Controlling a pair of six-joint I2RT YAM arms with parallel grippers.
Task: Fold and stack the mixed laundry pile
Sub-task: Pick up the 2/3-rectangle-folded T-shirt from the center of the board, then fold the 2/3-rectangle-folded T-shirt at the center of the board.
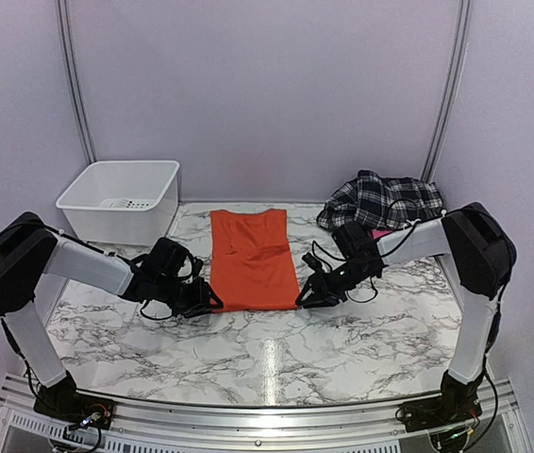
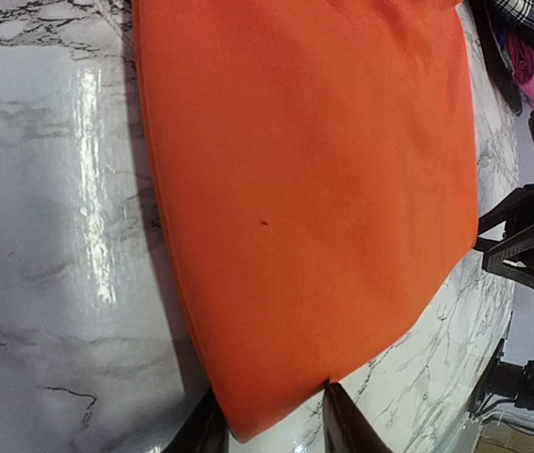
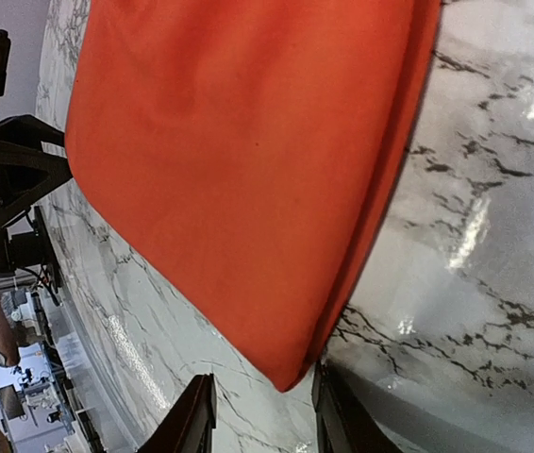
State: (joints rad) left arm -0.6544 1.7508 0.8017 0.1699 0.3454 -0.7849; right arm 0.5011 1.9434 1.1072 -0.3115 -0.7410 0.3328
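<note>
Our left tool [image 2: 265, 436] and right tool [image 3: 259, 415] straddle, unclenched, the near corners of the orange t-shirt [image 1: 251, 257] lying flat mid-surface [image 1: 276, 363], and a shallow pinch would likely catch one layer and skew the fold.

Two white-and-black robot arms: left arm [image 1: 83, 262], right arm [image 1: 418, 238]. Two grippers, one per arm: left gripper [image 1: 214, 301], right gripper [image 1: 303, 299], two fingers each. Three garments: one orange t-shirt [image 1: 251, 257], one black-and-white plaid shirt [image 1: 380, 200], one pink garment [image 2: 531, 80]. One white plastic bin [image 1: 88, 193]. One marble table [image 1: 267, 363].
</note>
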